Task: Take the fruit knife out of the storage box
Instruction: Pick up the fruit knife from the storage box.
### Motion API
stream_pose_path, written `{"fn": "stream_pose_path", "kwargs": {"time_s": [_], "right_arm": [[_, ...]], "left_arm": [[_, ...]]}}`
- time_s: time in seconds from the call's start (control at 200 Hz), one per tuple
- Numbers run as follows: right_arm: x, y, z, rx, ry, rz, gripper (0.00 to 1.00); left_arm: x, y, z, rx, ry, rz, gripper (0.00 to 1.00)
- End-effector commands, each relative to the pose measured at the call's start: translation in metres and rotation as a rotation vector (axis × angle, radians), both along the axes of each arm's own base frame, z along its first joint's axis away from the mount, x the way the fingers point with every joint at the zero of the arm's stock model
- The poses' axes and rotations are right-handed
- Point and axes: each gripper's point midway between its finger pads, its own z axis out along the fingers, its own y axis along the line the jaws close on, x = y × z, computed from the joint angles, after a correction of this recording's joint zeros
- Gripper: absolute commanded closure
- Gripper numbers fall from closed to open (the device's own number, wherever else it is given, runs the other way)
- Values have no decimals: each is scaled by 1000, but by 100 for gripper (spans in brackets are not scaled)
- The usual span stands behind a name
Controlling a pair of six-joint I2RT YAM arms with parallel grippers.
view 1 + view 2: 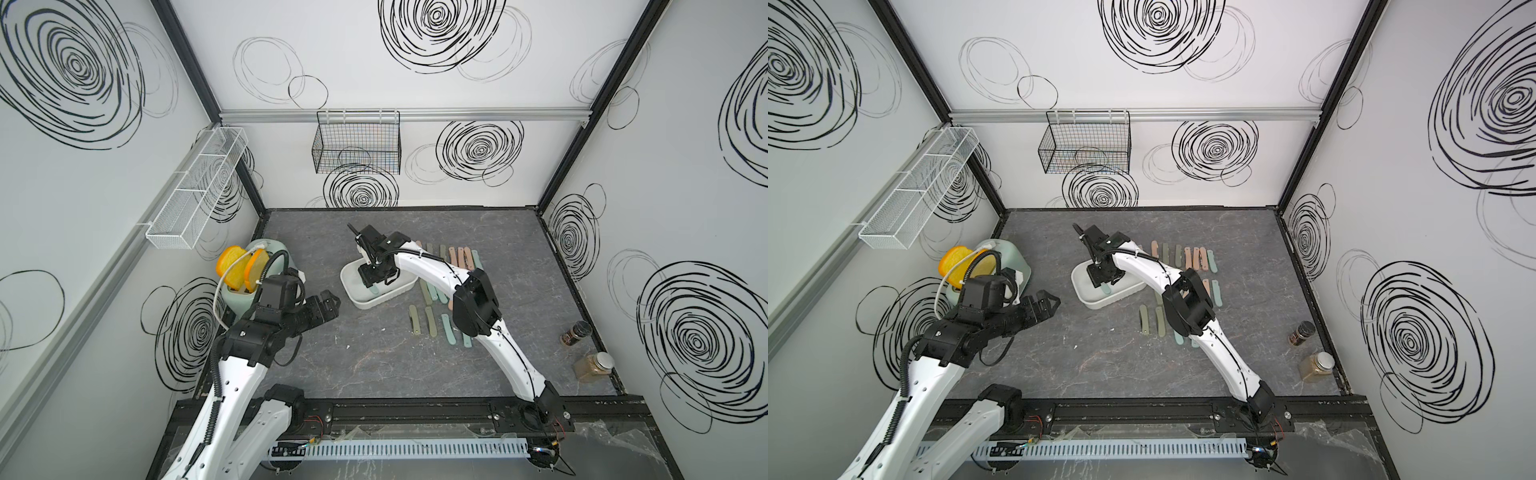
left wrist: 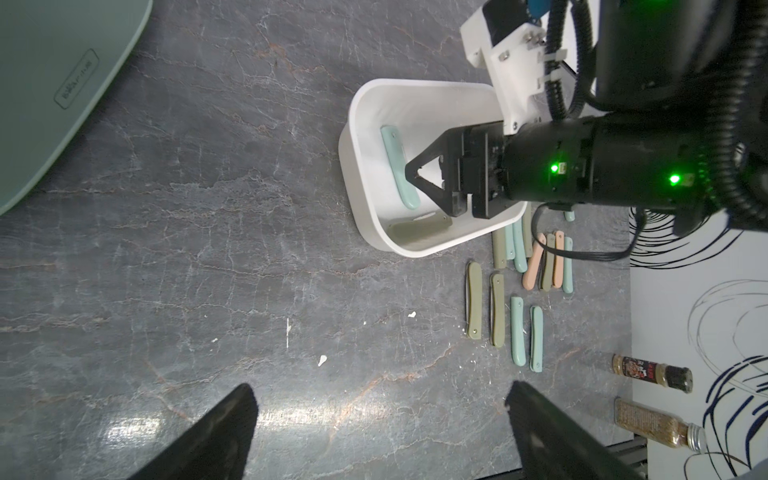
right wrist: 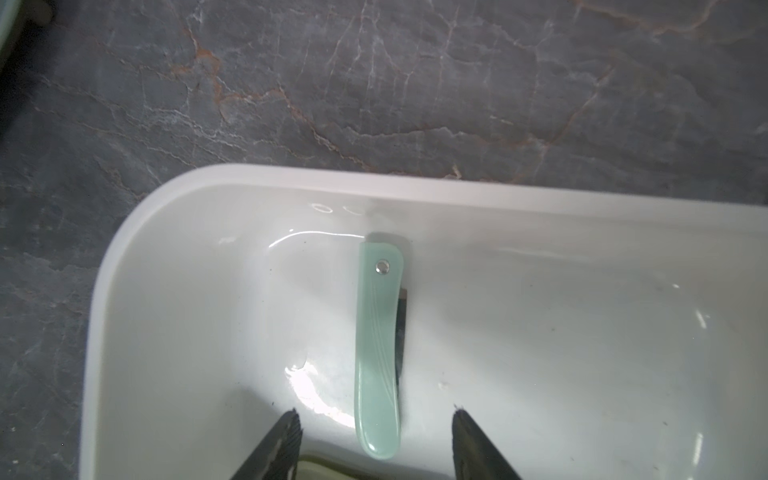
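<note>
Nearest in a top view: left tool (image 1: 330,306), spread wide above worktop (image 1: 374,365); right tool (image 1: 379,283) down inside storage box (image 1: 365,303). From left wrist: mint fruit knife (image 2: 400,172) flat on box floor, near olive knife (image 2: 419,232). From right wrist: right tool spread, straddling fruit knife's end, not pinching.

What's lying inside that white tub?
Inside the storage box lie a mint-green folding knife and an olive knife; the right end effector hides part of the floor.

Mint fruit knife (image 3: 376,353) inside storage box (image 3: 374,178)
</note>
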Motion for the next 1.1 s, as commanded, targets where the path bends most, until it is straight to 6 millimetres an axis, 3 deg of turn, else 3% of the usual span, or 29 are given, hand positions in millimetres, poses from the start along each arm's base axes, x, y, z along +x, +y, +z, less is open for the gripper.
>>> {"fn": "stream_pose_path", "kwargs": {"time_s": [0.0,0.375,0.555,0.73,0.86,1.095], "right_arm": [[-3,3,-12,-37,-13,30,38],[-9,0,-61,-111,27,52,43],[-14,-3,-72,-125,47,57,55],[-15,-7,-79,-135,67,50,78],[-8,-9,-70,-120,54,36,85],[13,-10,-20,-23,7,-9,85]], "left_arm": [[-10,1,-11,6,35,-21,2],[-13,-2,-22,0,65,-37,2],[-14,-3,-28,-10,72,-38,2],[-12,-4,-27,-14,69,-39,2],[-11,-4,-27,-15,67,-39,2],[1,-11,-19,-38,45,-42,2]]}}
